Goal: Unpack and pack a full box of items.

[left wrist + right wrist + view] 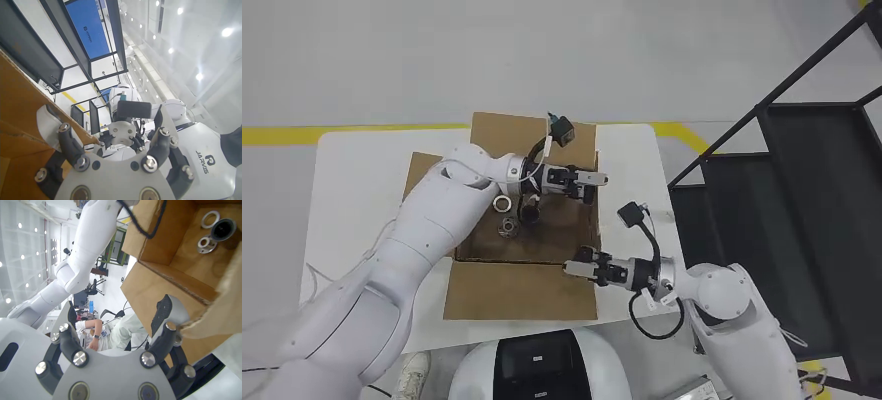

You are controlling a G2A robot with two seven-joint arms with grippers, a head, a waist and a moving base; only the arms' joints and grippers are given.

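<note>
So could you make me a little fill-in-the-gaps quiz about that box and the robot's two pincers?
1. The box is made of brown ____.
2. It stands on a table whose top is ____ in colour.
3. On the box's floor lies a flat ring of shiny ____.
4. The left pincer and the right pincer hold nothing: both are ____.
Missing words: cardboard; white; metal; open.

A blue panel [88, 28] carries a dark logo and one short word; the white wall [105, 75] below it shows a smaller mark
</note>
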